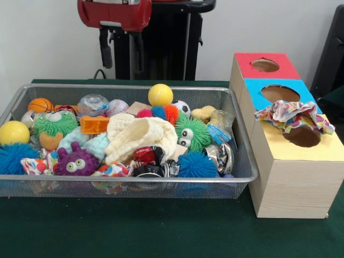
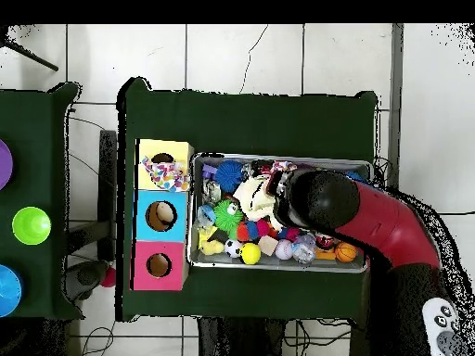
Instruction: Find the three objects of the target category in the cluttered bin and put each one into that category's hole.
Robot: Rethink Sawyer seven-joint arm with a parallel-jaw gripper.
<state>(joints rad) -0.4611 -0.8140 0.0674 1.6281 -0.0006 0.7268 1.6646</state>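
My gripper (image 1: 122, 51) hangs open and empty high above the middle of the wire mesh bin (image 1: 244, 174). In the overhead view the arm (image 2: 371, 222) covers the bin's right part and hides the gripper. A colourful patterned cloth (image 1: 290, 115) lies draped half into the yellow hole (image 1: 303, 137) of the wooden box (image 1: 293, 188); it also shows in the overhead view as the cloth (image 2: 167, 173). In the bin lie a cream knitted hat (image 1: 140, 137), a light blue knitted piece (image 1: 88, 142), and two more patterned cloths (image 1: 37, 162) (image 1: 114, 171) near the front wall.
The box's red hole (image 1: 265, 65) and blue hole (image 1: 280, 93) are open. The bin is packed with balls, spiky rubber toys (image 1: 197, 164), a green googly-eyed puffer (image 1: 192, 133), a purple monster (image 1: 76, 161), a yellow ball (image 1: 160, 94) and crumpled shiny wrappers.
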